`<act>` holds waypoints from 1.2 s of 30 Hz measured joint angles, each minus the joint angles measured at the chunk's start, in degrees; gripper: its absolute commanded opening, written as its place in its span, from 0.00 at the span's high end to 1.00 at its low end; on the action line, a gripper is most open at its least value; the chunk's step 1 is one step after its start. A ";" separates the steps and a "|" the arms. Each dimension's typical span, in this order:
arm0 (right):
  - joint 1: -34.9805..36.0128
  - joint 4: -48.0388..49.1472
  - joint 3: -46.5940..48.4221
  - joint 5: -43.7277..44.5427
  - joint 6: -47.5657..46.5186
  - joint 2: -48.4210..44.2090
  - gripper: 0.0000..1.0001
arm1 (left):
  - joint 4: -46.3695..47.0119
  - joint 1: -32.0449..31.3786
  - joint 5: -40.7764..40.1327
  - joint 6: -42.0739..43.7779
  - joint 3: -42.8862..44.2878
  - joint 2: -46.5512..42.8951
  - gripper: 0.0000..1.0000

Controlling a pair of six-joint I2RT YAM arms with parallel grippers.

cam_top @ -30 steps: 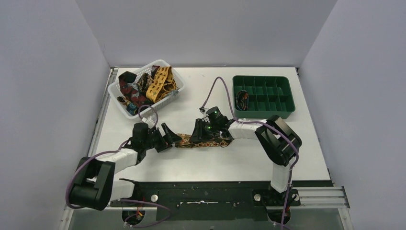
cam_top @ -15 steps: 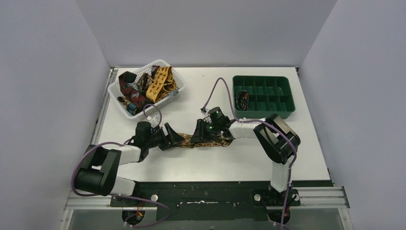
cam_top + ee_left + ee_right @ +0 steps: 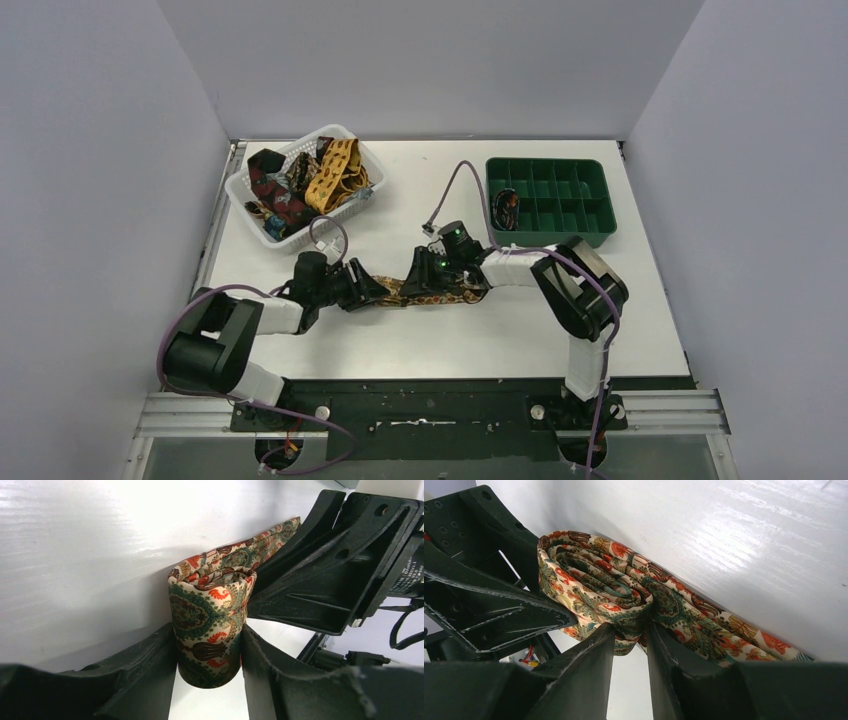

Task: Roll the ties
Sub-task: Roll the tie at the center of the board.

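Note:
A brown-orange multicolour paisley tie (image 3: 440,296) lies on the white table between my two grippers, its left end wound into a coil (image 3: 210,620). My left gripper (image 3: 372,290) is shut on the coil; in the left wrist view (image 3: 209,655) both fingers press its sides. My right gripper (image 3: 415,278) is shut on the tie right beside the coil (image 3: 594,587), pinching the fabric in the right wrist view (image 3: 631,635). The tie's loose tail (image 3: 734,635) runs off to the right. More ties (image 3: 300,180), dark red and mustard yellow, fill the white basket.
A white basket (image 3: 352,136) stands at the back left. A green compartment tray (image 3: 545,200) stands at the back right, with one small dark coil (image 3: 506,208) in a left compartment. Purple cables (image 3: 455,185) arch over the arms.
My left gripper has moved right along the tie, closing the gap to my right gripper, and the rolled end has come with it. The right gripper has barely moved.

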 measured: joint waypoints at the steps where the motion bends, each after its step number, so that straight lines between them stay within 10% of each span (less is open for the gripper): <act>1: -0.11 0.00 0.00 -0.09 0.00 0.00 0.66 | -0.48 -0.39 -0.83 0.13 0.20 0.00 0.59; 22: -3.72 -14.73 1.11 12.39 -16.98 -7.43 0.64 | -12.70 -2.82 -9.29 1.09 3.61 -3.74 0.64; 36: 0.42 -12.85 -1.68 11.15 -12.24 -7.65 0.63 | -29.40 -2.84 -15.80 6.03 8.11 -9.53 0.64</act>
